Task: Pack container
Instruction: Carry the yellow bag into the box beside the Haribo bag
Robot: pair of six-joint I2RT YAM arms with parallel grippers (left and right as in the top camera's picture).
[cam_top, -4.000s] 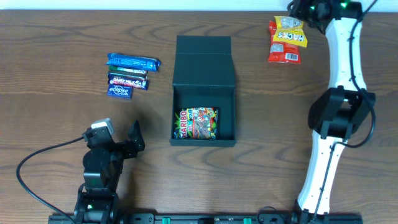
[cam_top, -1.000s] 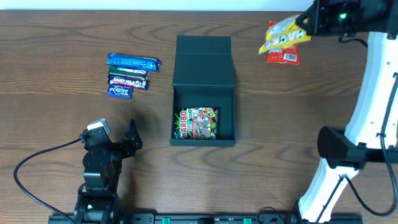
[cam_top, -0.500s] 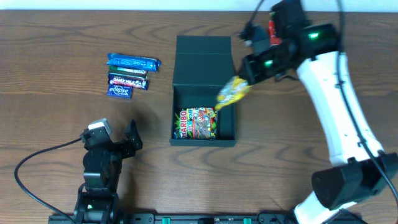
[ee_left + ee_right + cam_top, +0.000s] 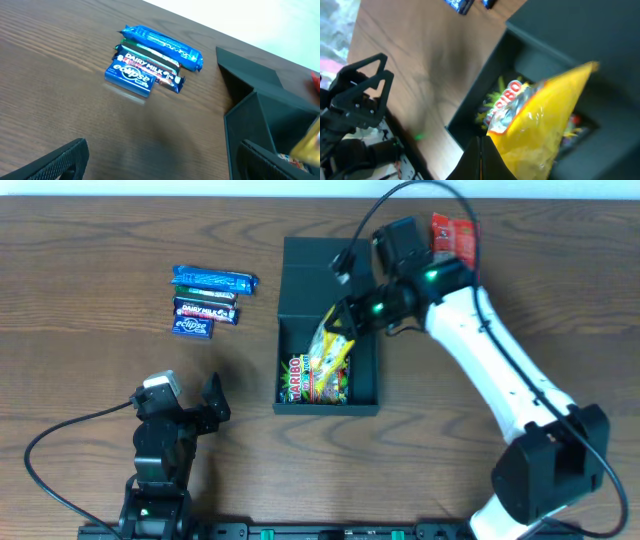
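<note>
The right gripper (image 4: 343, 322) is clamped on a yellow snack packet (image 4: 330, 352) above the open container (image 4: 325, 280) mid-surface (image 4: 80, 360); the left gripper (image 4: 164, 147) gapes wide near the front edge.

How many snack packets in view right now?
7: blue bar, green bar, Dairy Milk bar and Eclipse pack left of the container; Haribo bag inside it; yellow bag in the right claw above it; red packet far right. More may be hidden underneath.
</note>
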